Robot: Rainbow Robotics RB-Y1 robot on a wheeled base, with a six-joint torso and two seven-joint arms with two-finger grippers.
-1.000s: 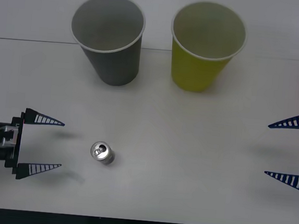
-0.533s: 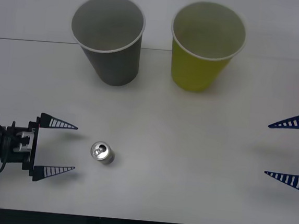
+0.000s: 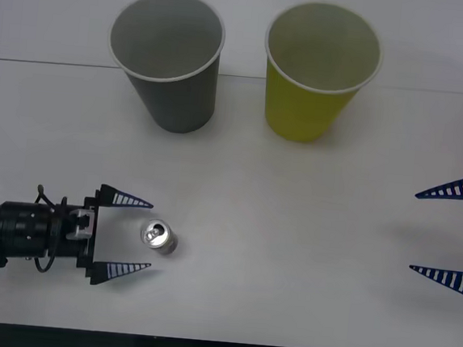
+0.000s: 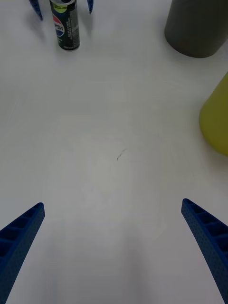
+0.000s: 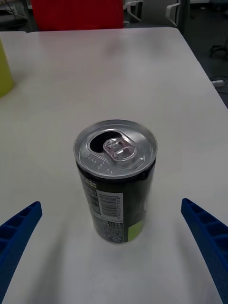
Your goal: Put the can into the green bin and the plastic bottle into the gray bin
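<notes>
The can (image 3: pixel 158 238) stands upright on the counter (image 3: pixel 292 227), well short of the green bin (image 3: pixel 317 75) and gray bin (image 3: pixel 169 67) at the back. The left pincer (image 3: pixel 129 233) sits low with fingers spread, the can just ahead of the tips, lined up to straddle it. The right pincer (image 3: pixel 445 233) waits apart at the right edge.

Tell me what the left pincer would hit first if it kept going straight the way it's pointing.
Most likely the can. The left pincer is open and points right at it, the can standing upright just ahead of the fingertips, roughly centred between them, so it would probably slide in between rather than be struck.
</notes>
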